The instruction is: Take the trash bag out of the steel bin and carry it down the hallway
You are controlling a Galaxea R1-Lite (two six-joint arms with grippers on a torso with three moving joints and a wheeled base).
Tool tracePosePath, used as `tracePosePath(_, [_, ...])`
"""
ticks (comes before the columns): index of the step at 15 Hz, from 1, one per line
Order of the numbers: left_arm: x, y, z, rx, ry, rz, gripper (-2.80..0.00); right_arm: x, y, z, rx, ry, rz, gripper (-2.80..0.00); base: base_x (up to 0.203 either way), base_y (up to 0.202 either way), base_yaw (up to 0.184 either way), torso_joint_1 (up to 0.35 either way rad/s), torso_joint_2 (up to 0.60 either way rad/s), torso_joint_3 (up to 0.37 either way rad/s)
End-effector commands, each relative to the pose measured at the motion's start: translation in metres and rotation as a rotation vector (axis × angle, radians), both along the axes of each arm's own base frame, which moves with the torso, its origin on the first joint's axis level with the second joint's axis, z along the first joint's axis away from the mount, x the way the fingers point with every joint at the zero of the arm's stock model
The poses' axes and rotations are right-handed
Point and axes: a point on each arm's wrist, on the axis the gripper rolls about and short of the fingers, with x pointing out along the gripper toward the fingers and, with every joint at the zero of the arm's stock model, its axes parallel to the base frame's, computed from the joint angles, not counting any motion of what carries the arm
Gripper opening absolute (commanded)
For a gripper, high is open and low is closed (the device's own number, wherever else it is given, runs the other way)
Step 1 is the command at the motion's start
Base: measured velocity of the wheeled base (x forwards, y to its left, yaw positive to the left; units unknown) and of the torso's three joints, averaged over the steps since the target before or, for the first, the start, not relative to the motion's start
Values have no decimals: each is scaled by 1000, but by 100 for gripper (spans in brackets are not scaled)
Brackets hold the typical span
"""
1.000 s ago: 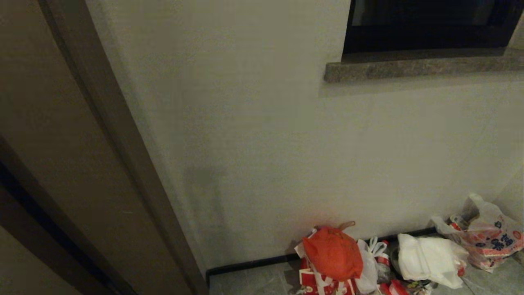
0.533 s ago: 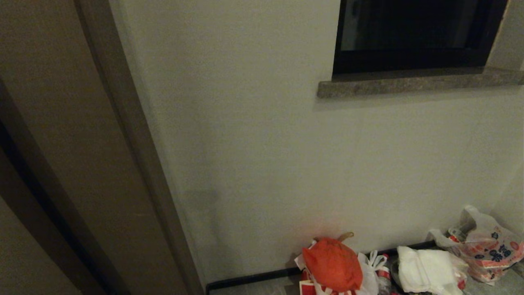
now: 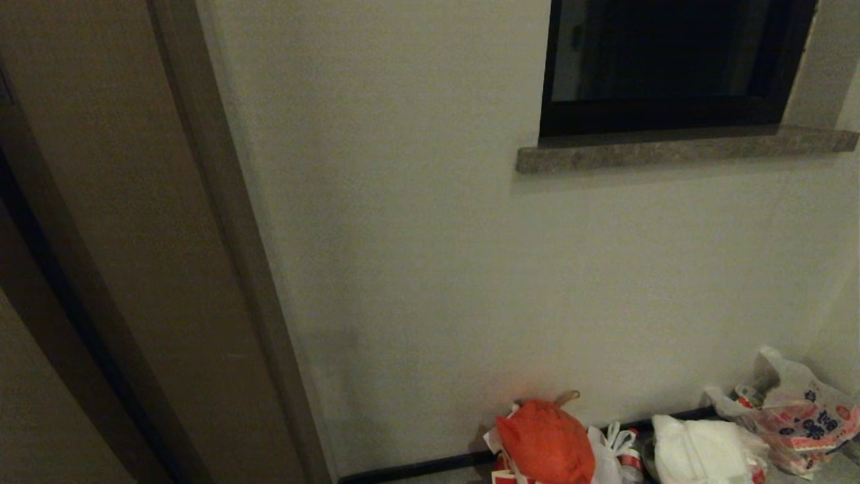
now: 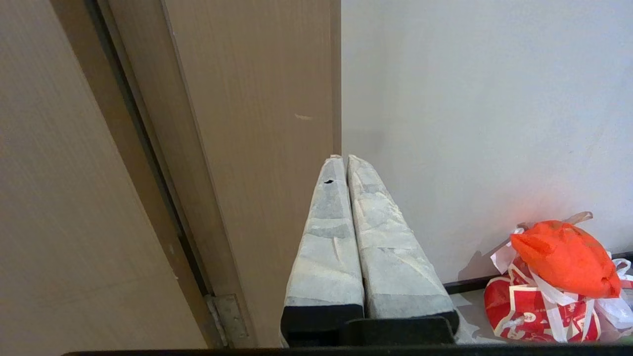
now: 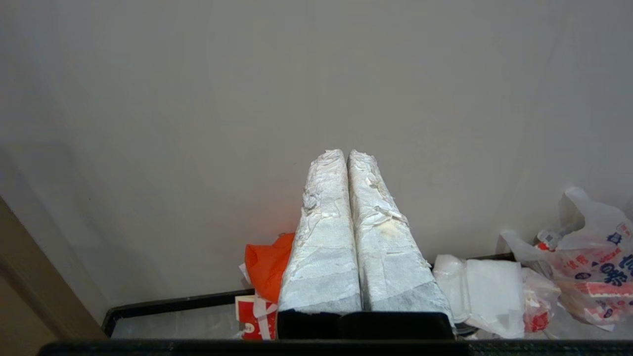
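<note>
An off-white plaster wall (image 3: pixel 430 282) fills most of the head view. On the left runs a tall brown wooden door frame (image 3: pixel 222 242), and on the upper right sits a dark window (image 3: pixel 672 60) above a grey stone sill (image 3: pixel 678 149). A black baseboard (image 3: pixel 416 467) lines the foot of the wall, with a sliver of grey tiled floor (image 5: pixel 173 324) below it.

A heap of rubbish lies against the baseboard. From left to right it holds a bulging orange plastic bag (image 3: pixel 545 440) resting on a red-and-white printed carton (image 4: pixel 539 316), a folded plain white plastic bundle (image 3: pixel 702 450), and a crumpled white plastic bag with red-and-blue print (image 3: pixel 799 417) nearest the corner.

The task's own things are missing here. Neither the steel bin nor the translucent green-printed trash bag appears in any view, so their place cannot be told.

The main risk is mistaking one of these heaped bags for the target, since several thin white bags lie close together. Driving forward could also push the base into the heap or clip the door frame, which stands close on the robot's left.

Neither arm shows in the head view. Each wrist camera looks along its own pincer, which points slantwise down toward the wall. The left pincer (image 4: pixel 346 160), wrapped in pale tape, has its two fingers pressed together and holds nothing; it aims at the edge of the door frame. The right pincer (image 5: pixel 346 153), taped the same way, is likewise closed and empty, aimed at the wall above the heap.
</note>
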Motion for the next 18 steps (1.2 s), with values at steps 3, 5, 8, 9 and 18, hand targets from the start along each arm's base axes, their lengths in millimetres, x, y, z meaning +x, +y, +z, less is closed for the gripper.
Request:
tracePosePath(3, [0,0,0,-2,3,0,-280,1,0,-4,-1,15,1,-280,0,0,0,0,0,-24])
tracePosePath(5, [0,0,0,-3,2,0,-280,1,0,-4,-1,15,1,-280,0,0,0,5,-2,-145])
tracePosePath(8, [0,0,0,-3,1,0,-280,1,0,-4,1,15,0,-280,0,0,0,2,0,-188])
tracePosePath(9, [0,0,0,-3,2,0,-280,1,0,-4,1,15,0,-280,0,0,0,2,4,-196])
tracePosePath(18, [0,0,0,-2,1,0,-280,1,0,-4,1,15,0,-280,0,0,0,2,2,-98])
